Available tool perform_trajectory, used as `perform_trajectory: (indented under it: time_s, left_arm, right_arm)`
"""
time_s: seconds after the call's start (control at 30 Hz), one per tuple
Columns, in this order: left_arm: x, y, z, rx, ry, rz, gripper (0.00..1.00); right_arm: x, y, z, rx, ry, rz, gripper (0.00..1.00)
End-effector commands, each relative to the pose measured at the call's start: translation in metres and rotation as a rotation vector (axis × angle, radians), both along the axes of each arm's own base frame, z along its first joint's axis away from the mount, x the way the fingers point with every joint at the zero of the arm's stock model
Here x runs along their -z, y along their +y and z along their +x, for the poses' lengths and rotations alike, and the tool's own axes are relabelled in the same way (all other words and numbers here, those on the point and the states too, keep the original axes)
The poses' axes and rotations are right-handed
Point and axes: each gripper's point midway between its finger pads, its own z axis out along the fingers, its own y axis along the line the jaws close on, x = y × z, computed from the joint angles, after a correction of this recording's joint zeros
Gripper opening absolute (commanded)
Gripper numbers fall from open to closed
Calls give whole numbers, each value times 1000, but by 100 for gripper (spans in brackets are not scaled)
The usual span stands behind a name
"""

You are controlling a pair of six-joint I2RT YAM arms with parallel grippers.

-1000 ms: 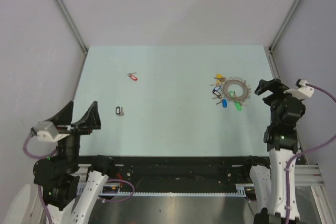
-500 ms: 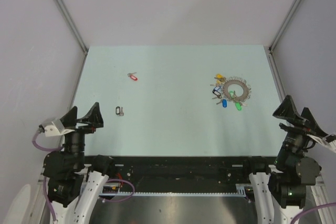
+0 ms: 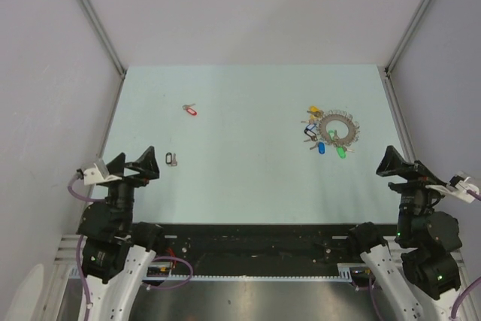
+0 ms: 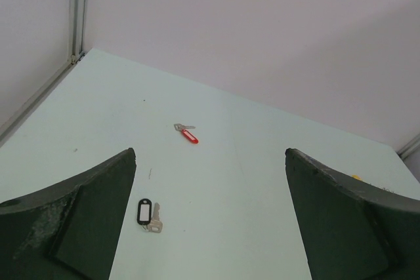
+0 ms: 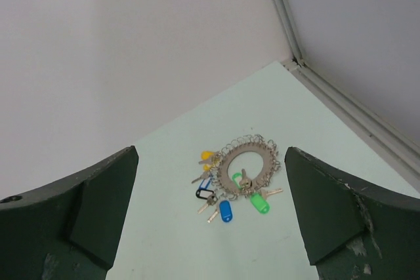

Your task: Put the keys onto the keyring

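**Figure: starting layout.** We show the worktop [image 3: 248, 178] with the task's parts in two separate groups. The keyring [image 3: 327, 128] lies flat near the right edge, about midway between the far and near edges. Tagged keys fan out along its left and near sides: a yellow tag [image 3: 313, 110], a blue tag [image 3: 321, 148] and a green tag [image 3: 341, 152]. We cannot tell whether each of these is threaded on the hoop or merely lies beside it.

Two keys lie loose in the left half, well apart from the ring. The red-tagged key [image 3: 190, 110] is farther from the near edge, and the black-tagged key [image 3: 171, 158] is closer to it. We judge that this layout leaves the loose keys to the left arm and the ring to the right.

The left hand [image 3: 137, 157] sits at the near left corner with its fingers spread wide, holding and touching nothing. The black-tagged key lies near its fingertips, untouched. The right hand [image 3: 402, 157] sits by the near right corner, likewise spread wide and empty. In its wrist view the keyring is framed between its fingers. No key is picked up yet.
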Motion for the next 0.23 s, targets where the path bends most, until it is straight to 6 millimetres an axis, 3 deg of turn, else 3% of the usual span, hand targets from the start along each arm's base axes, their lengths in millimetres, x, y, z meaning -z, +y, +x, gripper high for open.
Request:
perform_trajectory:
  time_s: [0.0, 0.2]
  left_arm:
    - [-32, 8, -29, -6, -184, -53, 100]
    - [-32, 9, -25, -30, -202, -35, 100]
  right_arm:
    - [3, -8, -5, 28, 23, -4, 100]
    - [5, -3, -2, 10, 26, -10, 100]
